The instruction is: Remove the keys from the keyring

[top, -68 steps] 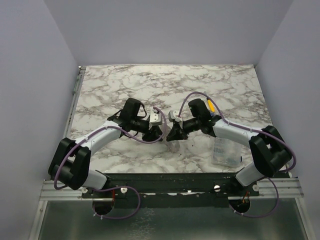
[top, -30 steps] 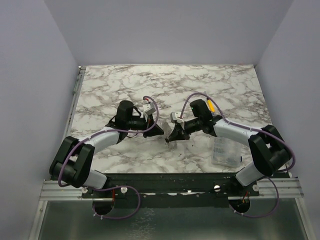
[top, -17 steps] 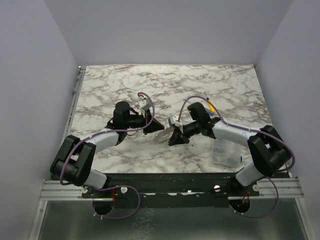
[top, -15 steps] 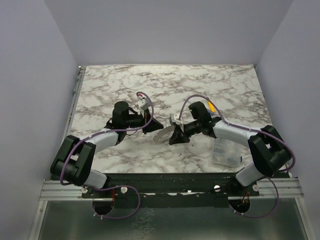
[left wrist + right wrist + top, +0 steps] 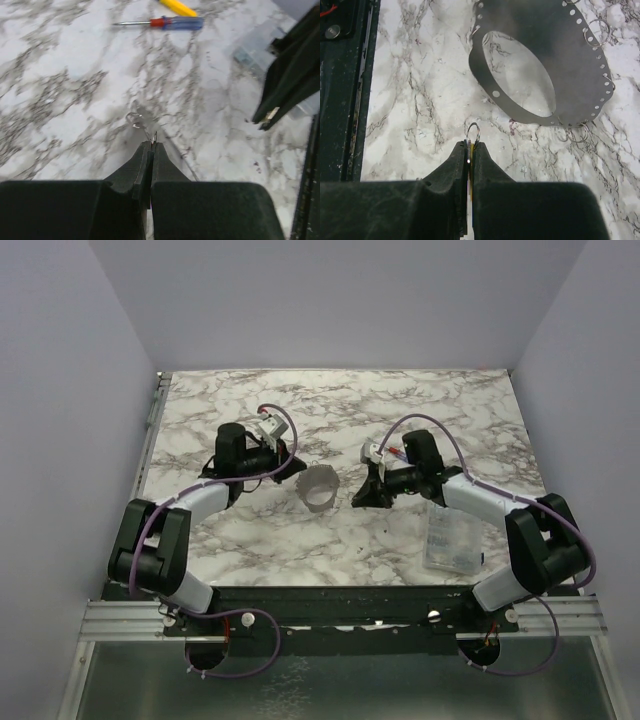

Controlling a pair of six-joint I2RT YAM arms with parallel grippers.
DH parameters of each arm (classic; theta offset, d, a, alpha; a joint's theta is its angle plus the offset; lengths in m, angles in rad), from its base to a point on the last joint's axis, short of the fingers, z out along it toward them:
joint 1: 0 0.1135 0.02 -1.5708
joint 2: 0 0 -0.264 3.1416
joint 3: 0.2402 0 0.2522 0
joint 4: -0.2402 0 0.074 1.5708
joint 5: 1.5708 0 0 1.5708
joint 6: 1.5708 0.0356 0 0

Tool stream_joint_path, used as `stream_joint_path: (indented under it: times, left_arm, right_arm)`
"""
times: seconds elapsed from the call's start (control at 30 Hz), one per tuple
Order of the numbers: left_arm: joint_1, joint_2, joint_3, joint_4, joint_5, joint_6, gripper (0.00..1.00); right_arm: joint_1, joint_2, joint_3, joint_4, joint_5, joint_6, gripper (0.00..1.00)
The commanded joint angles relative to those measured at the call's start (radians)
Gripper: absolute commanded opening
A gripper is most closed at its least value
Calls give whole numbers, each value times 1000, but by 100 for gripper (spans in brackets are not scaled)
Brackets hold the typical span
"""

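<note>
Key [image 5: 469, 148]: it is showing as a thin yellow sliver pinched between the right fingers [image 5: 459, 156], which are pressing flat together on it. A small split ring [image 5: 473, 134] is sticking out just past their tips.

Keyring [image 5: 580, 65]: it is sitting ahead of those tips, near but apart, so I am judging this key to be off the hoop.

Left fingers [image 5: 141, 156] are squeezing together on a thin wire piece [image 5: 136, 120]. I am not able to tell whether it is joined to the keyring.

Step in hand: I am planning to carry the key sideways, well away from the hoop's other small rings. I am also planning to lower it close to the tabletop [image 5: 410, 100] before letting go, so it is not bouncing back.

Pose: both arms are reaching forward and low, with forearms angling inward. The two sets of fingertips are facing each other across the keyring.
</note>
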Motion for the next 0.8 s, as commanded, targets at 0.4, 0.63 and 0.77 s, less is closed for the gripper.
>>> stream_joint_path:
  times: [0.4, 0.63, 0.77]
  left_arm:
    - [206, 152, 96, -181, -235, 246, 0]
    - [286, 188, 110, -242, -262, 285, 3]
    - [289, 183, 139, -326, -272, 314, 34]
  right_arm:
    - [-18, 67, 53, 81, 204, 120, 1]
    - [-17, 108, 80, 91, 272, 154, 1]
    - [-17, 126, 98, 95, 295, 189, 1]
